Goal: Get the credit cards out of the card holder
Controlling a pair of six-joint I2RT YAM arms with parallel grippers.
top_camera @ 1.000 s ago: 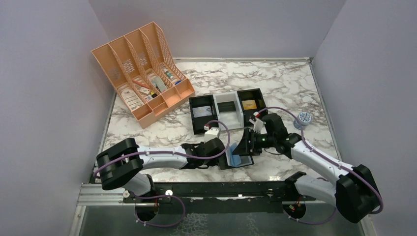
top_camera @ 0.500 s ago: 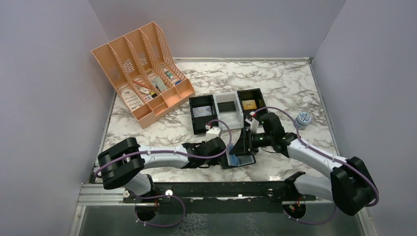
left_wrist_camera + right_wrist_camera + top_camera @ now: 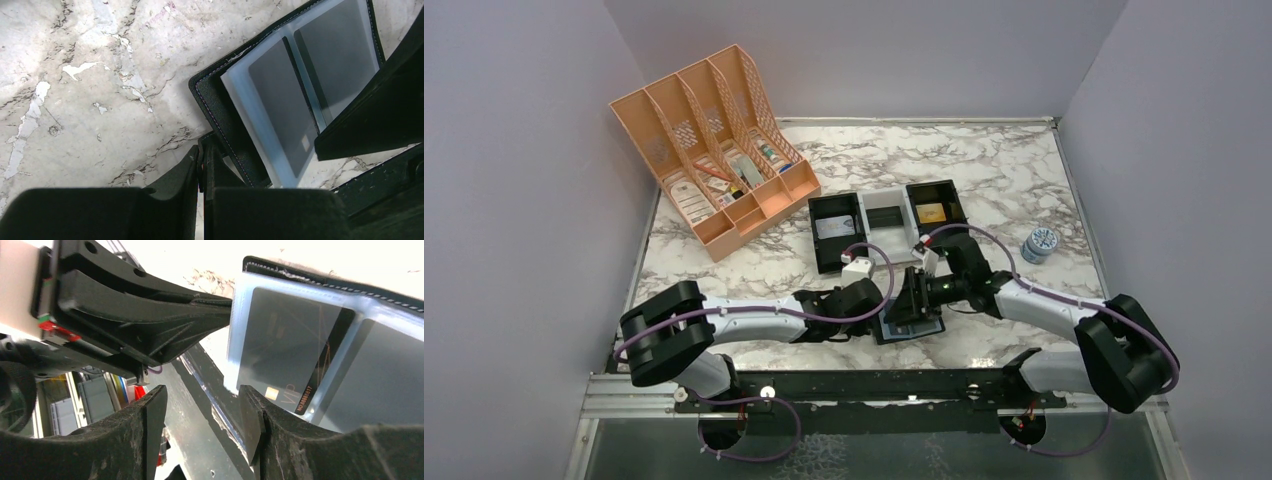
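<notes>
The black card holder lies open on the marble near the front edge. Its blue-grey lining faces up. Two dark grey-black credit cards sit in its clear slots, one printed "VIP" and another beside it. My left gripper is shut on the card holder's black outer edge. My right gripper hovers open just over the near end of the VIP card, with nothing between its fingers. One right fingertip is close to that card's edge.
A black-and-white three-compartment tray with cards in it stands just behind the arms. A peach file organiser sits at the back left. A small blue-lidded jar stands at the right. Walls close in on three sides.
My right arm has shifted a little and kept its open gripper over the open card holder. The left gripper has kept still, clamped on the holder.
</notes>
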